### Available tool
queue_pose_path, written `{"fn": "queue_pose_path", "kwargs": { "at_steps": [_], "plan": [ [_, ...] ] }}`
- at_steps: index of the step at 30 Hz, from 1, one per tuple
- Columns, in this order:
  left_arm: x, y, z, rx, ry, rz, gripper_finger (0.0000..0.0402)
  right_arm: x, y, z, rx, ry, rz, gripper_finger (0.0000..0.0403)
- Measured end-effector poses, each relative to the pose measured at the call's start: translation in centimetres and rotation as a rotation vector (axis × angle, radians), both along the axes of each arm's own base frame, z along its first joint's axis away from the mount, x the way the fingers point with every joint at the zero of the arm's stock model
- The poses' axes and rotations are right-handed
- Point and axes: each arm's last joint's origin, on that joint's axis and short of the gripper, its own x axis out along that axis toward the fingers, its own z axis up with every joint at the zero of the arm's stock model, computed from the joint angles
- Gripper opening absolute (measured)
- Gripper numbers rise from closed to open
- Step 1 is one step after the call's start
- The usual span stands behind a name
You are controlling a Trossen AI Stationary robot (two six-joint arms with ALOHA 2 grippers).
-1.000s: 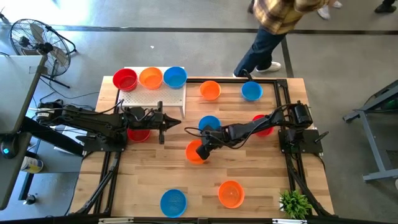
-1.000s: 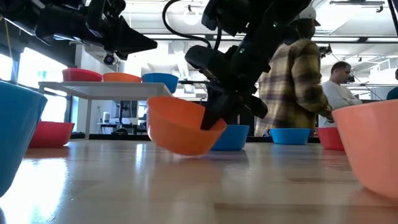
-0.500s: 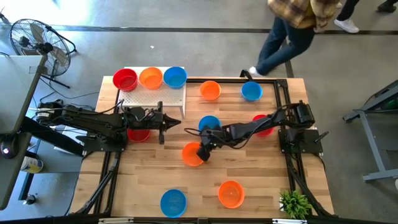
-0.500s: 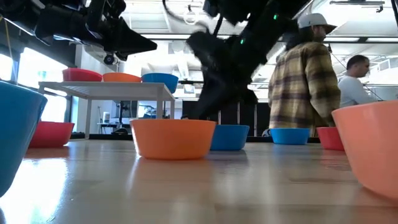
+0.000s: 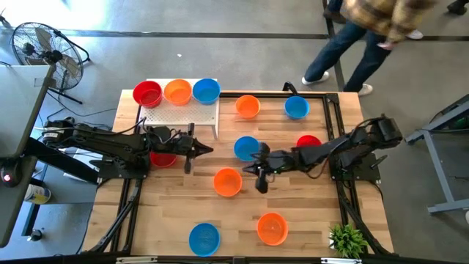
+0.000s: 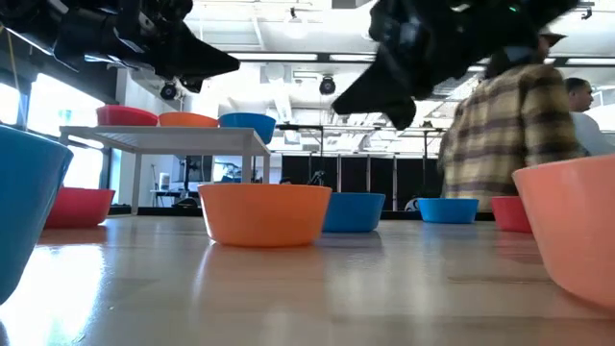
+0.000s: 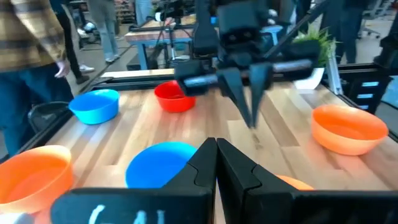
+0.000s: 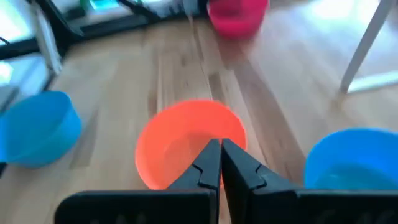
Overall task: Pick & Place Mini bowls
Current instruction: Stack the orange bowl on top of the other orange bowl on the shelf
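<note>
I am looking down on a wooden table (image 5: 176, 213) set on a grey concrete floor, with a fan (image 5: 40, 45) off one corner and a person in a plaid shirt (image 5: 381, 18) walking past the far side. A white perforated board (image 5: 183, 111) carries three bowls in a row: red (image 5: 147, 94), orange (image 5: 177, 91) and blue (image 5: 207, 90). My right gripper (image 5: 262, 176) hangs above the middle of the table with its fingers pressed together, holding nothing. Just beside it an orange bowl (image 5: 228, 182) sits upright on the wood, apart from the fingers. A blue bowl (image 5: 246, 147) sits close behind. My left gripper (image 5: 196, 152) waits near the board, fingers also together and empty. More bowls are scattered around the table.
</note>
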Motion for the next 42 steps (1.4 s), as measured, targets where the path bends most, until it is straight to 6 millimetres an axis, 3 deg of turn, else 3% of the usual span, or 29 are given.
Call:
{"fn": "queue_pose_path", "kwargs": {
  "at_steps": [9,15,23,32,42],
  "plan": [
    [0.6,-1.4,1.3,0.01,0.112,0.012,0.0002,-5.3,-1.7,-0.2,-0.074,-0.132,-0.069,0.0001],
    [1.8,-2.8,2.0,0.029,0.216,-0.004,0.0002,-7.1,-2.0,-0.4,-0.113,-0.149,-0.091,0.0001],
    [3.7,-3.8,1.8,0.011,0.388,0.038,0.0019,-7.4,-2.1,-0.4,-0.193,-0.147,-0.065,0.0002],
    [6.1,-6.7,2.4,0.052,0.569,-0.008,0.0101,-7.4,-2.1,-0.4,-0.265,-0.141,-0.046,0.0002],
    [9.1,-10.0,0.0,0.083,0.799,-0.04,0.0147,-7.5,-2.1,-0.7,-0.296,-0.11,-0.018,0.0001]
  ]
}}
